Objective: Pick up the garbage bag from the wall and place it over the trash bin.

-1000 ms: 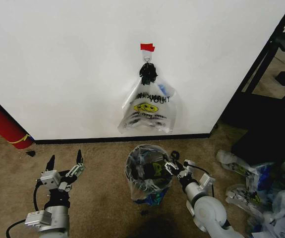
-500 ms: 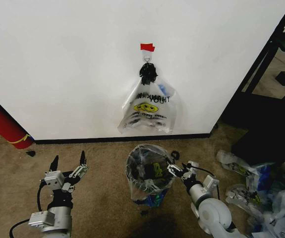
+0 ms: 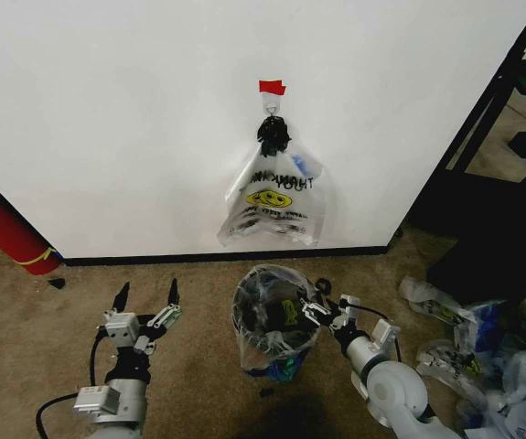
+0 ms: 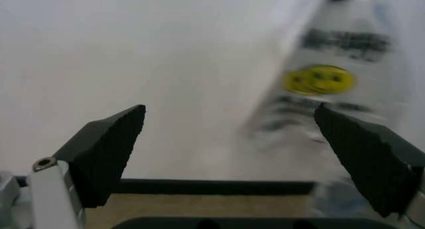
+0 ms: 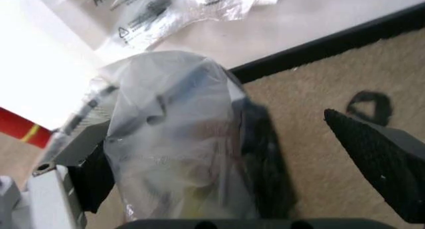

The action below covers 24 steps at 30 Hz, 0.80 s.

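The trash bin (image 3: 244,315) stands on the carpet below the white wall (image 3: 107,119). The thin see-through garbage bag (image 3: 276,352), with blue patches low down, is draped over and into the bin. My right gripper (image 3: 325,306) is open at the bin's right rim. In the right wrist view the bagged bin (image 5: 179,139) lies between the spread fingers of my right gripper (image 5: 212,129). To the left of the bin, my left gripper (image 3: 146,293) is open and holds nothing. In the left wrist view, my left gripper (image 4: 229,112) points at the wall.
A clear bag with a yellow smiley (image 3: 276,197) hangs from the hook (image 3: 273,110) under a red tape strip (image 3: 272,87). A long red cylinder (image 3: 2,229) leans at the left. Loose plastic bags (image 3: 482,357) and a black stand (image 3: 491,183) take up the right.
My left arm has moved right, closer to the bin, gripper still open. The right gripper has shifted slightly at the bin's rim. Bin and bags have stayed put.
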{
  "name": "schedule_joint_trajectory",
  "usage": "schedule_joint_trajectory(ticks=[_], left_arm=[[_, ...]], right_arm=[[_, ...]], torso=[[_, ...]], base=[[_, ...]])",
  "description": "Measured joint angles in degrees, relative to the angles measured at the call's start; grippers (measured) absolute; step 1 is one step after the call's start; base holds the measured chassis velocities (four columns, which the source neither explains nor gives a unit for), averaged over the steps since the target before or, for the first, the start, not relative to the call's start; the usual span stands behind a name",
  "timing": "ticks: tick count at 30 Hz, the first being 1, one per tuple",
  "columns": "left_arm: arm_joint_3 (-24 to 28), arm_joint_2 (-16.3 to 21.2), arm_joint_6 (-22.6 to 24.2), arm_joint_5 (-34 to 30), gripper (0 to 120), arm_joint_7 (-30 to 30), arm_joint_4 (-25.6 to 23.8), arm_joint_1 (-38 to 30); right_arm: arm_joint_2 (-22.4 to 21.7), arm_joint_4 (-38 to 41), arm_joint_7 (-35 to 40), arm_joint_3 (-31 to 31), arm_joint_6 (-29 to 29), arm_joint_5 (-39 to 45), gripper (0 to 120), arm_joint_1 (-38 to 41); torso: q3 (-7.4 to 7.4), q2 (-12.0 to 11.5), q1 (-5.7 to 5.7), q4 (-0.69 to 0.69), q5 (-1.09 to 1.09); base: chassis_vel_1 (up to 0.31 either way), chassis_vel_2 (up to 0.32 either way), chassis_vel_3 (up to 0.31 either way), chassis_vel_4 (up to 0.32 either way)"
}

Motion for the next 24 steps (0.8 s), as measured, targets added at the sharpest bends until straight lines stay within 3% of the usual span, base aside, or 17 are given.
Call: schedule_joint_trajectory(ticks=[3, 4, 9, 12, 15, 18, 19, 24], left_arm=[[3.43, 6.67, 3.83, -2.53, 100, 1.47, -0.93, -3.96], [3.43, 6.67, 3.83, -2.53, 100, 1.47, -0.93, -3.96], [10.57, 21.57, 10.91, -8.87, 100, 3.53, -1.39, -13.54], [12.64, 25.37, 12.34, -7.55, 100, 4.58, -1.04, -14.94], [21.67, 31.03, 14.30, -1.95, 100, 6.17, 3.37, -23.56], [31.09, 32.08, 15.72, -1.96, 100, 6.70, 7.53, -35.77], [31.09, 32.08, 15.72, -1.96, 100, 6.70, 7.53, -35.77], [45.16, 29.24, 16.77, -1.59, 100, 6.85, 14.06, -51.82]], right_arm=[[-0.57, -0.09, -0.04, 0.50, 0.80, -0.39, 100, -0.19], [-0.57, -0.09, -0.04, 0.50, 0.80, -0.39, 100, -0.19], [-0.73, -0.10, 0.37, 0.35, 0.65, 0.43, 100, 0.07], [-0.73, -0.73, 0.41, -0.86, 0.52, 0.37, 100, 1.06], [-0.49, -0.76, 0.57, -1.29, 0.23, 0.09, 100, 1.06], [-0.46, -0.38, 0.70, -1.17, 0.07, -0.33, 100, 0.55], [-0.46, -0.38, 0.70, -1.17, 0.07, -0.33, 100, 0.55], [-0.58, 0.62, 0.98, -0.72, -0.18, -0.57, 100, 0.17]], torso=[[0.00, 0.00, 0.00, 0.00, -0.01], [0.00, 0.00, 0.00, 0.00, -0.01], [0.00, 0.00, 0.00, -0.09, -0.03], [0.00, 0.00, 0.00, 0.03, 0.05], [0.01, 0.00, 0.00, 0.03, -0.04], [0.01, 0.00, 0.00, -0.02, -0.03], [0.01, 0.00, 0.00, -0.02, -0.03], [0.01, 0.00, 0.00, -0.02, -0.05]], base=[[0.000, 0.000, 0.000, 0.000], [0.000, 0.000, 0.000, 0.000], [0.000, 0.000, 0.000, 0.000], [0.000, 0.000, 0.000, 0.000], [0.000, 0.000, 0.000, 0.000], [0.000, 0.000, 0.000, 0.000], [0.000, 0.000, 0.000, 0.000], [0.000, 0.000, 0.000, 0.000]])
